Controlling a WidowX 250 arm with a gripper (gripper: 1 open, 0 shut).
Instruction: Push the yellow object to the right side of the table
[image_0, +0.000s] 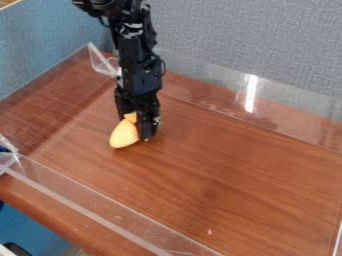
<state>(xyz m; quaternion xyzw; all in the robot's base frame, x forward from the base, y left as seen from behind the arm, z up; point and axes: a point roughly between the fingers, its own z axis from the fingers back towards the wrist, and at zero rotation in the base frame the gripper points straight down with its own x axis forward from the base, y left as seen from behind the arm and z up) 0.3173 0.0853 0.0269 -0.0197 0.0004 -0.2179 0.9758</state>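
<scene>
The yellow object (124, 134) is a small rounded yellow-orange wedge lying on the table (227, 190) left of its middle. Its right end is hidden behind the fingers. My gripper (139, 124) points straight down from a black arm and rests against the object's upper right side, fingertips at the wood. The jaws stand apart, open, with the object's right end partly between or behind them. I cannot tell whether the object is gripped or only touched.
Low clear acrylic walls (254, 95) ring the reddish-brown tabletop, with a front wall (94, 215) near the camera. A grey fabric backdrop stands behind. A blue and white item (7, 155) sits at the left edge outside the wall.
</scene>
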